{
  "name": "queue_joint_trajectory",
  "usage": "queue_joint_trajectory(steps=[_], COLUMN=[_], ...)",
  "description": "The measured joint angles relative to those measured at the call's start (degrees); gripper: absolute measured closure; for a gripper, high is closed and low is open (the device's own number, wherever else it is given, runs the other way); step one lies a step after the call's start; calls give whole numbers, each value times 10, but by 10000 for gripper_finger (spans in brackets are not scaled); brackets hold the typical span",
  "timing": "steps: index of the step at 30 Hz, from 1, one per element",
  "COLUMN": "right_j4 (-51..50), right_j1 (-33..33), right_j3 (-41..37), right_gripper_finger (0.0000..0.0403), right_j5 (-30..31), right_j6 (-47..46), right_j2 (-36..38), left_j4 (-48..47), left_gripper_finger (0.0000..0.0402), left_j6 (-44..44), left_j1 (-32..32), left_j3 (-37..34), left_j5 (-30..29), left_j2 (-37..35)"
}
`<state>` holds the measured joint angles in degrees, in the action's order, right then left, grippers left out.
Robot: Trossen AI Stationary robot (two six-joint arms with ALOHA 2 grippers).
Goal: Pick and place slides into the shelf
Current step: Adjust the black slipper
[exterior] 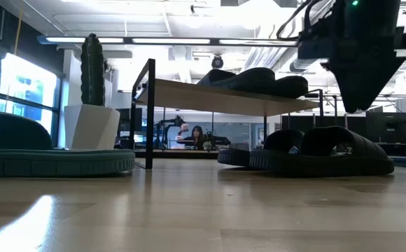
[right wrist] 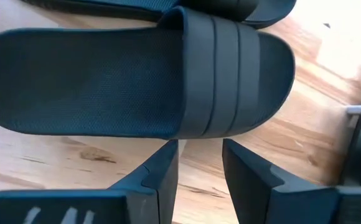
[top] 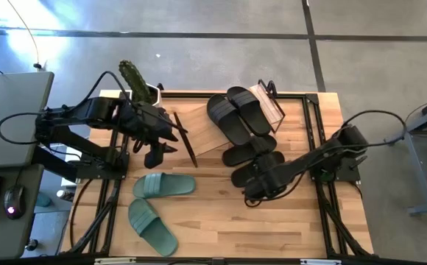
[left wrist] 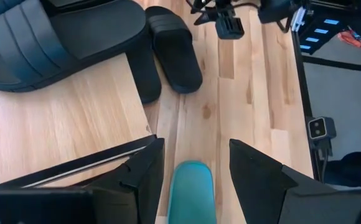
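Note:
Two black slides lie on the top board of the shelf at the table's back. Two more black slides rest soles down on the table in front of the shelf; the nearer one lies just under my right gripper, which is open, points steeply down and hovers above it. Two green slides lie at the near left. My left gripper hangs open high beside the shelf's left end, over one green slide's tip.
A white pot with a cactus stands at the back left corner, beside the shelf. Bare tabletop stretches along the near edge, right of the green slides. Black frame rails run along the table's sides.

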<state>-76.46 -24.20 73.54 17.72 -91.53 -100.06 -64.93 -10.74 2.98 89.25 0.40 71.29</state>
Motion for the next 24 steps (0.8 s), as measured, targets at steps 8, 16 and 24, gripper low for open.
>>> queue_joint_trajectory(steps=[8, 16, 24], right_j4=[14, 20, 12], right_j1=[14, 36, 46], right_j3=[-1, -1, -1], right_gripper_finger=[288, 288, 288], right_j5=[10, 18, 32], right_j6=[4, 29, 42], right_j2=[-18, -54, -80], left_j4=[0, 2, 1], left_gripper_finger=[236, 236, 236], left_j6=[14, 15, 15], left_j1=[0, 0, 0], left_j3=[0, 0, 0], left_j5=[0, 0, 0], left_j2=[0, 0, 0])
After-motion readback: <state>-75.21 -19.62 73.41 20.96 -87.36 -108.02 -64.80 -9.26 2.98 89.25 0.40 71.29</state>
